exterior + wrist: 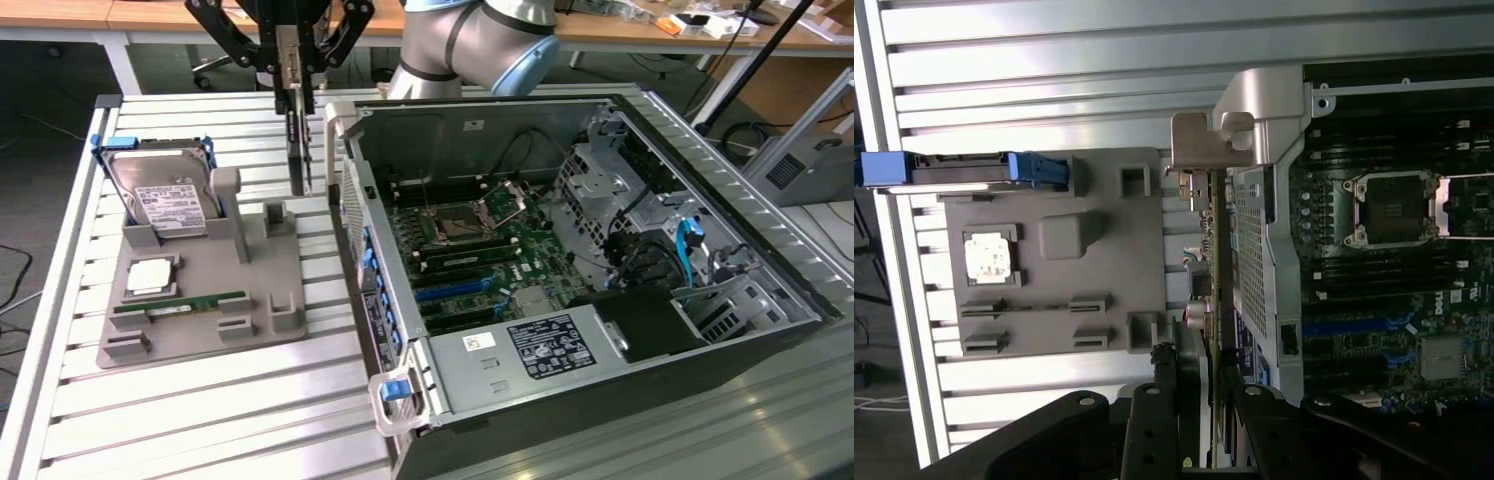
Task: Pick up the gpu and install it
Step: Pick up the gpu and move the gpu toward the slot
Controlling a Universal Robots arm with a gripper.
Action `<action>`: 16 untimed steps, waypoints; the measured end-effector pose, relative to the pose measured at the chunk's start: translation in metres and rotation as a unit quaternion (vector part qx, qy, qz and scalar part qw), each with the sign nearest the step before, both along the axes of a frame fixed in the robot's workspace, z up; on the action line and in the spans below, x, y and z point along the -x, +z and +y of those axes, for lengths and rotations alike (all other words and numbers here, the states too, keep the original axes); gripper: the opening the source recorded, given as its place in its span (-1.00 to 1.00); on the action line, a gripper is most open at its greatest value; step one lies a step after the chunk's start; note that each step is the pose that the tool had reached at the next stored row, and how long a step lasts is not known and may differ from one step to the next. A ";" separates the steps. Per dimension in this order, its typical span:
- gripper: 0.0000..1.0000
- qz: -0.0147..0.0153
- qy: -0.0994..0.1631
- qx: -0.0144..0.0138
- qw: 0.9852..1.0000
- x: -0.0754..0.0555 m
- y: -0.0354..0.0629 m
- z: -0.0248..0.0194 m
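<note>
Dark graphics card (300,150) hangs upright, pinched along its top edge by half-closed jaws, above the bench (200,420) between the grey holder (200,335) and the open computer case (441,120). We'd lift it clear of the case wall, squared to its slot.

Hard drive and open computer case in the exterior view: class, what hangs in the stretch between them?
The gpu hangs there on edge, gripped by the tool, next to the grey holder. The exterior view shows this.
</note>
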State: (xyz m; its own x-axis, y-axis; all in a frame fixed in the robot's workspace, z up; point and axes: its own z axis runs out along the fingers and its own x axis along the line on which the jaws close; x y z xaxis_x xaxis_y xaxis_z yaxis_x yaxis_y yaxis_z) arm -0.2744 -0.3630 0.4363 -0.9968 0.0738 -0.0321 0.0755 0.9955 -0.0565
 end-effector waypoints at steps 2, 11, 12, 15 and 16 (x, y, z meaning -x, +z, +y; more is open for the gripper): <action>-0.47 0.000 0.000 0.000 1.000 -0.001 0.0000 0.0000; -0.47 0.000 0.000 0.001 1.000 -0.004 0.0000 0.0000; -0.47 0.000 0.000 0.001 1.000 -0.004 0.0000 0.0000; -0.47 0.000 0.000 0.001 1.000 -0.005 0.0000 0.0000; -0.47 0.000 0.000 0.001 1.000 -0.005 0.0000 0.0000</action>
